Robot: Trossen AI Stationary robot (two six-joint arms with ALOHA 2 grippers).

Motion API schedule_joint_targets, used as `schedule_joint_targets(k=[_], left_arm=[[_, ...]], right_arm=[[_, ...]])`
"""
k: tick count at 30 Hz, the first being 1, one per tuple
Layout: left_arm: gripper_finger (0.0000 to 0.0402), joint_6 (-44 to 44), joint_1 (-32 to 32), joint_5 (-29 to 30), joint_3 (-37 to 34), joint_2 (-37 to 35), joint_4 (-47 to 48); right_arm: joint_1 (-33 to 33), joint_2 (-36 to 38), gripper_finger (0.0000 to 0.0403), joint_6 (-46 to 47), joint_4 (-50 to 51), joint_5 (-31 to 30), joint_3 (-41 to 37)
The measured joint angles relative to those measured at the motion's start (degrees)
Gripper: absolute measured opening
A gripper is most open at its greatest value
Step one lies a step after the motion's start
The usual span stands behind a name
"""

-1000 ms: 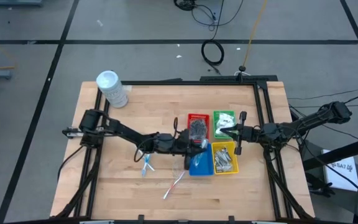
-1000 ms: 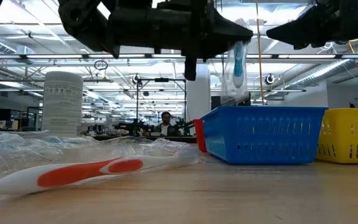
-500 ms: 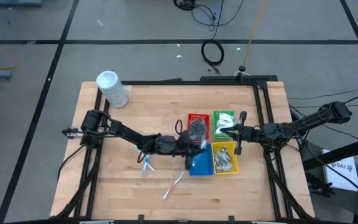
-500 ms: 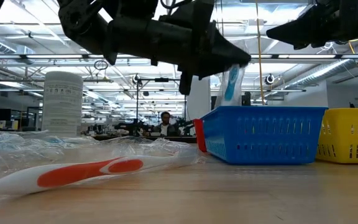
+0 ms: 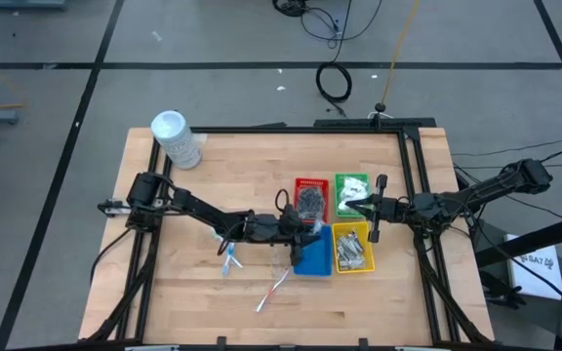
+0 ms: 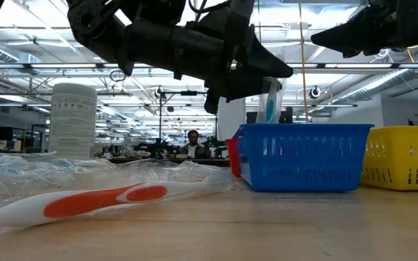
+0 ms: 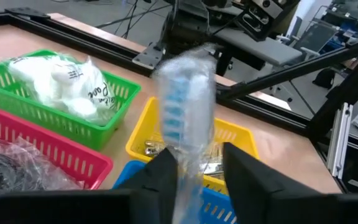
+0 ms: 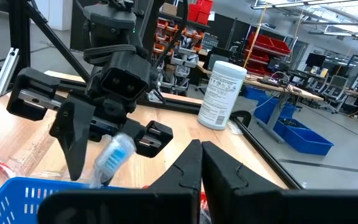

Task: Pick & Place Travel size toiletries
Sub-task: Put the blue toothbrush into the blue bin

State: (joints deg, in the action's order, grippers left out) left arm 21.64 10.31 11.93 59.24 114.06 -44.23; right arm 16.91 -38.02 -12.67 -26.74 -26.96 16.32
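Note:
My left gripper [image 5: 301, 234] hangs over the blue tray [image 5: 312, 258] with its fingers apart. Between them is a clear-wrapped blue-and-white stick [image 7: 188, 118]. The stick tilts and its lower end dips into the blue tray [image 6: 303, 156]. My right gripper [image 8: 201, 155] is shut on nothing and hovers by the green tray [image 5: 352, 185], which holds white packets. Dark bundles fill the red tray [image 5: 310, 200]. Another blue-and-white stick [image 5: 230, 255] and a red-and-white one [image 6: 100, 201] lie flat on the table. My left gripper has a finger [image 7: 160, 177] on either side of the wrapped stick's lower part [image 7: 188, 180], coming at it nearly level from the table's left. Blur hides whether a finger still touches the wrap, so I cannot tell. The stick stands tilted, its lower end inside the blue tray.
A tall white tub [image 5: 177, 138] stands at the table's far left corner. The yellow tray [image 5: 352, 249] with small items sits right of the blue one. Loose clear wrap lies around the red-and-white stick. Bare wood lies along the near edge and on the left.
My left gripper has tipped down a little over the blue tray and its fingers have parted. The wrapped stick, held high above the tray a second ago, has sunk and tilted, its lower end now inside the tray.

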Motion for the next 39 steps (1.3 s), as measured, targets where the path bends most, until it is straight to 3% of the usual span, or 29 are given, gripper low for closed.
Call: schedule_joint_targets(k=[10,14,24,33,36,39], left_arm=[[0.0248,0.1,0.0,0.1,0.0,0.0,0.0],[0.0271,-0.1,0.3,-7.1,0.0,0.0,0.0],[0.0285,10.2,-1.4,-15.7,0.0,0.0,7.6],[0.0274,7.0,-2.6,-17.8,0.0,-1.8,7.2],[0.0274,5.3,-2.2,-18.7,0.0,-5.0,14.4],[0.0274,6.5,-1.6,-17.2,0.0,-10.5,29.6]], right_arm=[[0.0,0.0,0.0000,0.0,0.0,0.0,0.0],[0.0,0.0,0.0000,0.0,0.0,0.0,0.0],[0.0,0.0,0.0000,0.0,0.0,0.0,0.0],[0.0,0.0,0.0000,0.0,0.0,0.0,0.0],[0.0,0.0,0.0000,0.0,0.1,0.0,0.0],[0.0,0.0,0.0000,0.0,0.4,0.0,0.0]])
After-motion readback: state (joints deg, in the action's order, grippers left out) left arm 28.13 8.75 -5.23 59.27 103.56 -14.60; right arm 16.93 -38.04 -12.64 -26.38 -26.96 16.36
